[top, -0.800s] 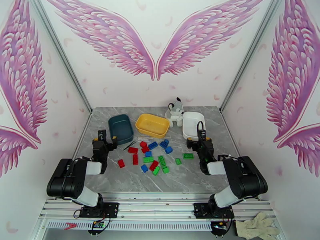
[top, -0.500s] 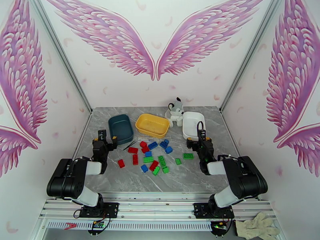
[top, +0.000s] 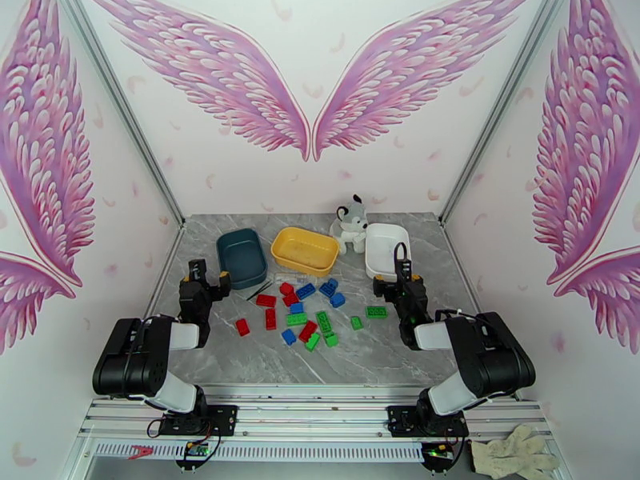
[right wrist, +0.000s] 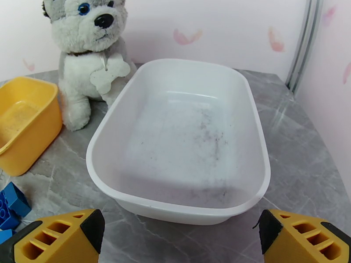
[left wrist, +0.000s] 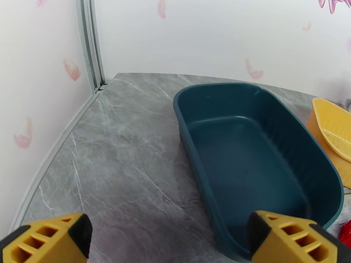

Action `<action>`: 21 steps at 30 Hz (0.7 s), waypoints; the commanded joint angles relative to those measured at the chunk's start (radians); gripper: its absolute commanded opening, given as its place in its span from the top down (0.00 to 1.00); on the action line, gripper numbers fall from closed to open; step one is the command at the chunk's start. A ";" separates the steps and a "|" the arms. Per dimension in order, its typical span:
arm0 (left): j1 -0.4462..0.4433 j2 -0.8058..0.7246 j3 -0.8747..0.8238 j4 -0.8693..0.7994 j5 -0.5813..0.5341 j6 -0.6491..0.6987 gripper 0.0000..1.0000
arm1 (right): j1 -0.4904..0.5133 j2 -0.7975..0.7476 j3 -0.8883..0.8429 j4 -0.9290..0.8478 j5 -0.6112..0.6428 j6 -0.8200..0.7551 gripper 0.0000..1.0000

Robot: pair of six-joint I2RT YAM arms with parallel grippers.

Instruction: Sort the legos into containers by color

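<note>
Landmark: yellow tub [top: 304, 251], middle of a row of 3 tubs at the far side of the grey marble table [top: 240, 354].
Inside the yellow tub: bare floor, faintly speckled.
Teal tub [left wrist: 245, 163]: just left of the yellow tub, rims close together.
Inside the teal tub: bare dark floor, ribbed walls.
White tub [right wrist: 184, 128]: right of the yellow tub, a little apart from it.
Inside the white tub: bare floor with faint grey smudges.
Plush husky [right wrist: 87, 62]: seated upright between the yellow tub and the white one, close against the white rim.
Legos [top: 304, 310]: red, blue and green bricks loose on the table, scattered on the near side of the yellow tub, all outside the 3 tubs.
Stray green brick [top: 376, 311]: apart from the main scatter, to the near right of the yellow tub.
Left gripper [left wrist: 169, 237]: released, yellow fingertips spread wide, grasping nothing; near left of the yellow tub, facing the teal tub's near end.
Right gripper [right wrist: 180, 237]: released, fingertips spread wide, grasping nothing; near right of the yellow tub, facing the white tub's near end.
</note>
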 commanded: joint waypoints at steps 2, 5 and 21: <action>-0.023 -0.019 0.018 -0.023 -0.028 0.016 0.01 | -0.007 -0.017 0.021 -0.018 -0.018 0.002 0.01; -0.025 -0.019 0.019 -0.026 -0.031 0.019 0.01 | -0.007 -0.017 0.022 -0.017 -0.017 0.002 0.01; -0.087 -0.238 -0.002 -0.157 -0.210 0.038 0.01 | 0.004 -0.257 -0.023 -0.135 0.107 0.024 0.01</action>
